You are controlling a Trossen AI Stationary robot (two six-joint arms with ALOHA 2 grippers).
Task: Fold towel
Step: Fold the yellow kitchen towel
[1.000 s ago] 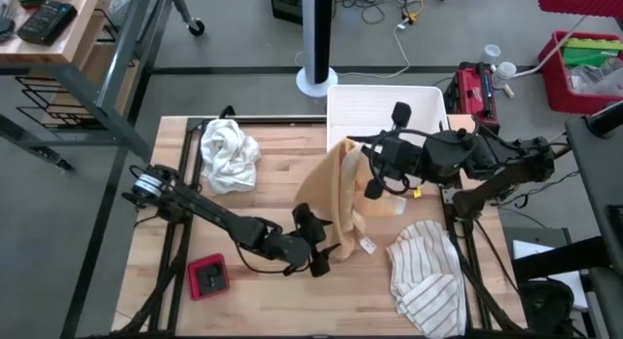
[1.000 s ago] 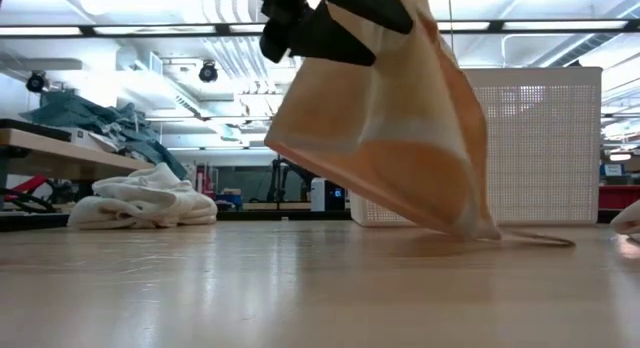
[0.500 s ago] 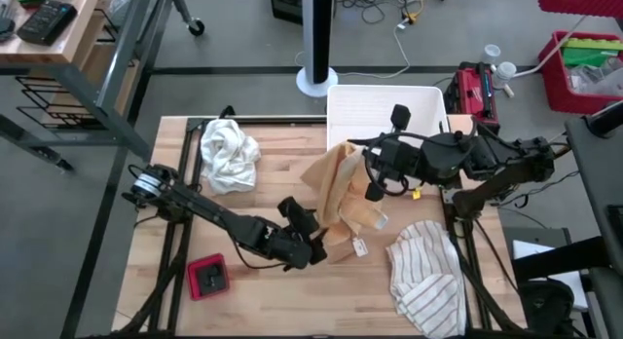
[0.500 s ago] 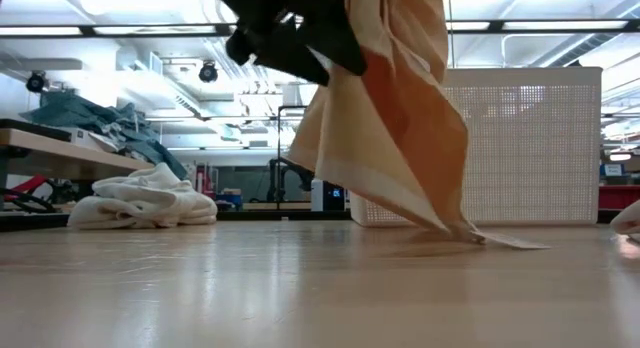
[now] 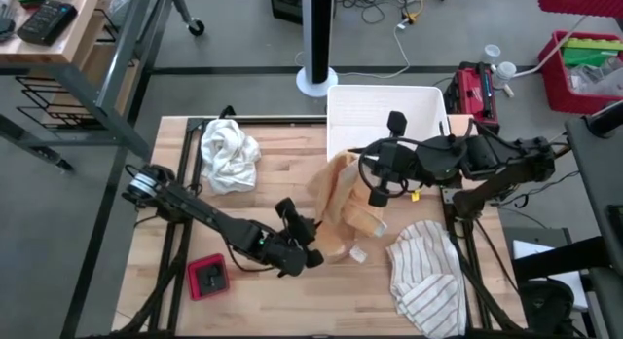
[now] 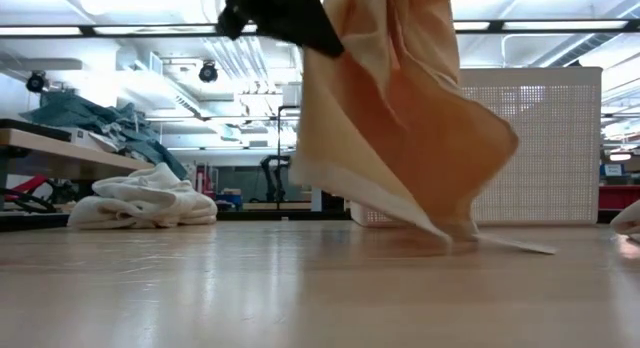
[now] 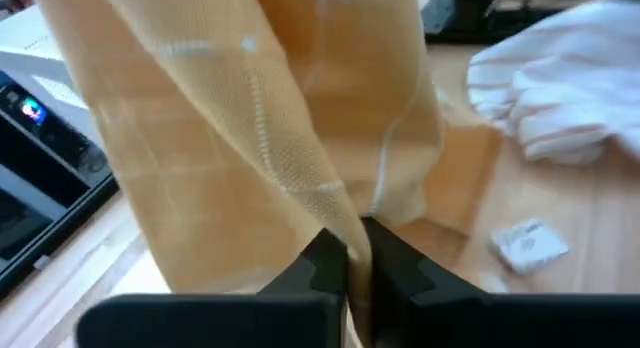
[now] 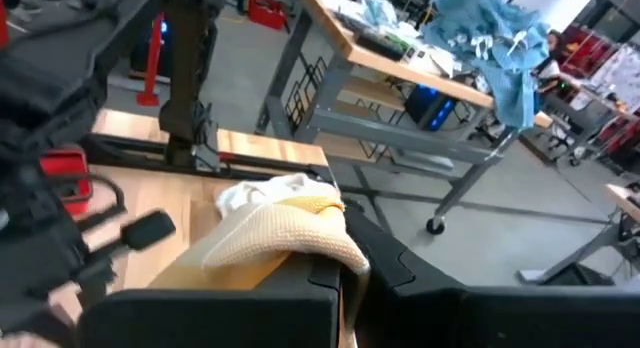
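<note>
The tan-orange towel (image 5: 346, 207) hangs in the middle of the table, and its lower hem (image 6: 450, 231) rests on the wood. My right gripper (image 5: 374, 193) is shut on its top, high above the table. My left gripper (image 5: 315, 249) is shut on the hanging cloth lower down, at the towel's left side; in the low view it shows as a dark shape (image 6: 280, 13) at the top. A white label (image 5: 358, 252) lies on the table beside the towel. My left gripper pinches a hanging fold of the towel (image 7: 352, 226) between its two shut fingers, coming from the table's left and slanting a little downward. One layer or several, I cannot tell. The cloth rises from the fingers, slack. My right gripper holds the towel's bunched upper end (image 8: 300, 233) between its shut fingers, nearly level, coming from the table's right. Several layers bulge out past the fingertips. The towel hangs below the gripper with its lower end on the table.
A crumpled white towel (image 5: 229, 154) lies at the far left, a striped towel (image 5: 428, 276) at the near right. A white basket (image 5: 384, 110) stands at the far edge behind the towel. A small red object (image 5: 207, 276) sits near the left front.
My left gripper, open a second ago, has shut on the towel's hanging left side and tipped. The towel hangs in a bunch as before, its hem still on the table. The right gripper has kept its place.
</note>
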